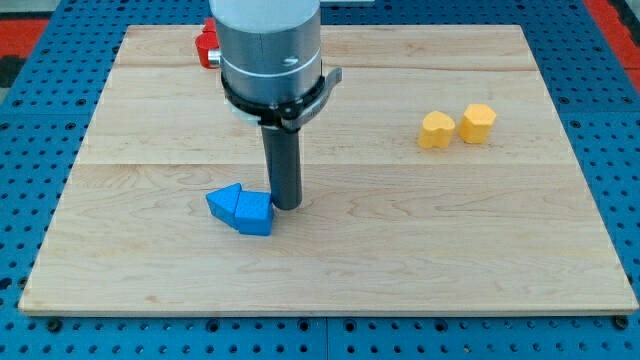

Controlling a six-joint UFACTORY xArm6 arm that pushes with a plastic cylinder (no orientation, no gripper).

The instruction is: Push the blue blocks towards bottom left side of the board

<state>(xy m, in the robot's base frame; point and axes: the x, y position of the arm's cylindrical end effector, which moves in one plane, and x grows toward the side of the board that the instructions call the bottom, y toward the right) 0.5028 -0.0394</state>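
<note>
Two blue blocks lie touching each other left of the board's centre: a blue triangular block (223, 203) on the left and a blue block (254, 213) of unclear shape on the right. My tip (286, 205) stands just to the right of the right blue block, touching or almost touching its upper right edge. The rod rises from there into the grey arm body (270, 55) at the view's top.
Two yellow blocks (436, 130) (477, 123) sit side by side at the upper right. A red block (207, 46) shows partly behind the arm body at the top left. The wooden board (400, 250) lies on a blue perforated table.
</note>
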